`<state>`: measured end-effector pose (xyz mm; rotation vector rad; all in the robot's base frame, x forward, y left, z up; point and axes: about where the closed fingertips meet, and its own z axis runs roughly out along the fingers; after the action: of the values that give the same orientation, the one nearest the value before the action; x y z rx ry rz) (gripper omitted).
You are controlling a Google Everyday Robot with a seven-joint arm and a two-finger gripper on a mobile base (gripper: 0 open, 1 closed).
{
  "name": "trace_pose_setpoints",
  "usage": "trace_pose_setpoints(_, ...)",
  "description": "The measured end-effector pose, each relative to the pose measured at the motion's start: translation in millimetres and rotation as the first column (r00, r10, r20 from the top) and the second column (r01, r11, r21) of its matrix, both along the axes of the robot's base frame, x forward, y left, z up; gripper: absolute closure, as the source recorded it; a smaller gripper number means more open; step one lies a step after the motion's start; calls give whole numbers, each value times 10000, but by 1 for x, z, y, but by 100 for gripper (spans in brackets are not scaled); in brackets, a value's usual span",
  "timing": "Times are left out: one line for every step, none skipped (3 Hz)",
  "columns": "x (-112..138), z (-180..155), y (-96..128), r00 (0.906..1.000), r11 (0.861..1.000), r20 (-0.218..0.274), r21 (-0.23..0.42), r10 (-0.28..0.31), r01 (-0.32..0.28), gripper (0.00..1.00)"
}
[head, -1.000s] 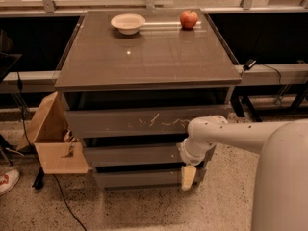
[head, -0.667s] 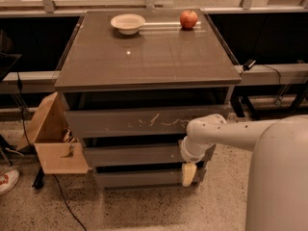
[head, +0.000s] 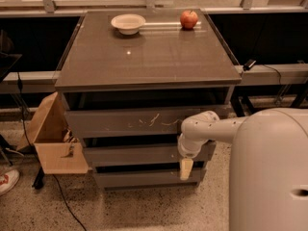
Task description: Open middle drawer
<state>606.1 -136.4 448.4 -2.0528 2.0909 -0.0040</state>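
Note:
The middle drawer (head: 139, 154) is a wide, shallow dark grey-brown front, between the taller scratched top drawer (head: 130, 121) and the slimmer bottom drawer (head: 144, 178). It stands slightly proud of the cabinet. My white arm reaches in from the right and bends down at the drawer's right end. My gripper (head: 186, 170) hangs with pale fingers pointing down, in front of the gap between the middle and bottom drawers.
On the cabinet top (head: 149, 57) sit a cream bowl (head: 128, 23) and a red apple (head: 189, 19) at the back. An open cardboard box (head: 53, 138) stands on the floor at the left, with a black cable (head: 62, 201). My white base (head: 269, 172) fills the right.
The gripper has shifted closer to the drawer fronts. The drawers look the same.

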Motion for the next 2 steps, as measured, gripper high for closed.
trace_pose_setpoints(11, -23, 4, 9994, 9998, -317, 152, -135, 140, 0)
trace_pose_setpoints(14, -44, 7, 9974, 9990, -683, 360, -229, 254, 19)
